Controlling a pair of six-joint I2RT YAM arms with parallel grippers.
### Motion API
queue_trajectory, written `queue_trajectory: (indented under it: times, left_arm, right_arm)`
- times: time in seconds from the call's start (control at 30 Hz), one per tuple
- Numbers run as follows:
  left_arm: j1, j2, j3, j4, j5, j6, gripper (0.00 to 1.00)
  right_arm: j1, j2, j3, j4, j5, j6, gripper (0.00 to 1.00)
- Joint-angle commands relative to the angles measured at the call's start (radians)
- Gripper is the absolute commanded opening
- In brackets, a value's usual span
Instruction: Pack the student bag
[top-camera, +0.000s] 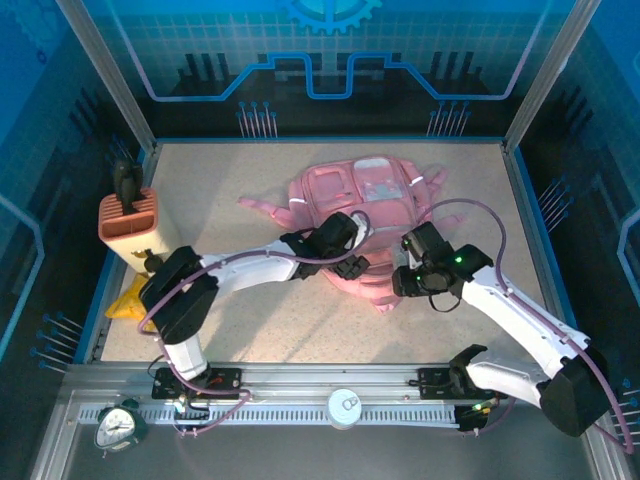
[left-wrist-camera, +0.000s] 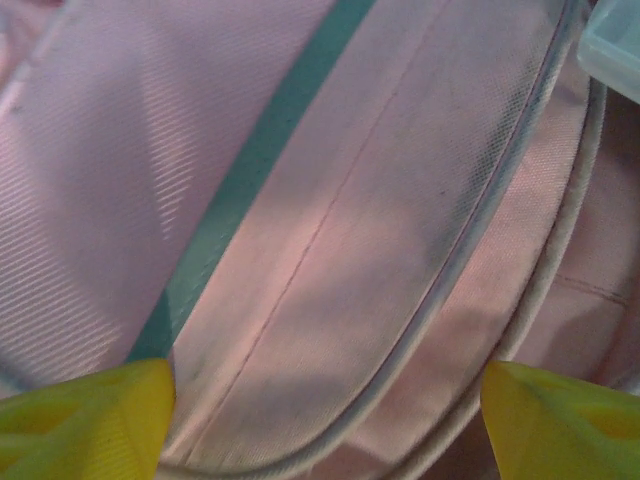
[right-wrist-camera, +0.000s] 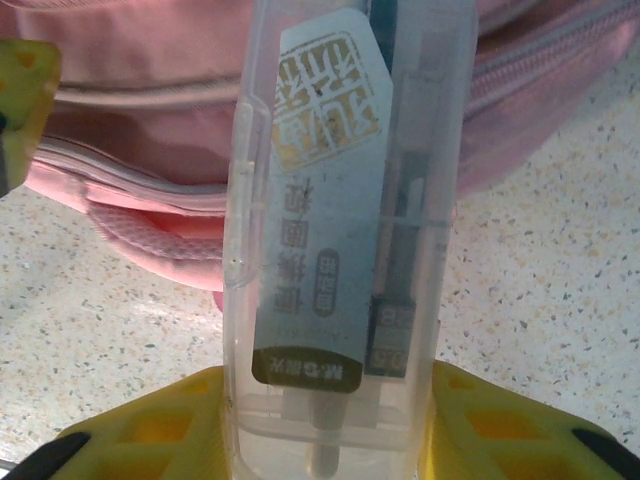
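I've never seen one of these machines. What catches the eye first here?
The big pink student bag lies in the middle of the table, with the left arm and right arm bent in over its near side. Next comes the clear plastic case pinched between the yellow right fingers, close to the bag. An orange ribbed box stands at the table's left edge.
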Motion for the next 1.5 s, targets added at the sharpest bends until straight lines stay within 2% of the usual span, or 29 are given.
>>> queue_trajectory:
  times: [0.0,0.07,0.2,0.47,0.67,0.83,1.03,1.2,1.37,1.47]
  left_arm:
    - [-0.005,0.039,0.034,0.039,-0.061,0.096,0.81]
    - [-0.006,0.051,0.055,0.048,-0.133,0.085,0.81]
    - [-0.004,0.028,0.073,0.065,-0.112,0.081,0.77]
    - [0.019,0.052,0.159,0.027,-0.116,0.057,0.57]
    - [0.02,0.073,0.212,-0.014,-0.121,0.013,0.28]
    - [0.02,0.034,0.229,-0.017,-0.049,-0.102,0.01]
    - [0.018,0.001,0.25,-0.044,0.039,-0.285,0.0]
    - [0.009,-0.02,0.256,-0.041,0.101,-0.493,0.0]
    - [0.005,-0.023,0.234,0.006,0.176,-0.702,0.0]
    - [0.004,-0.026,0.224,0.024,0.166,-0.763,0.0]
  right_arm:
    - [-0.026,-0.016,-0.018,0.031,-0.042,0.007,0.42]
    - [-0.033,-0.01,-0.027,0.04,-0.046,0.003,0.41]
    - [-0.042,0.005,-0.034,0.053,-0.049,-0.006,0.4]
    - [-0.056,0.044,-0.033,0.098,-0.074,-0.014,0.39]
    - [-0.07,0.113,0.006,0.159,-0.095,-0.019,0.38]
    - [-0.092,0.183,0.079,0.208,-0.098,-0.025,0.38]
    - [-0.153,0.237,0.134,0.263,-0.095,-0.021,0.39]
    - [-0.212,0.33,0.194,0.298,-0.15,-0.002,0.4]
    - [-0.216,0.362,0.23,0.345,-0.169,0.02,0.49]
    - [-0.215,0.353,0.206,0.422,-0.258,0.05,0.52]
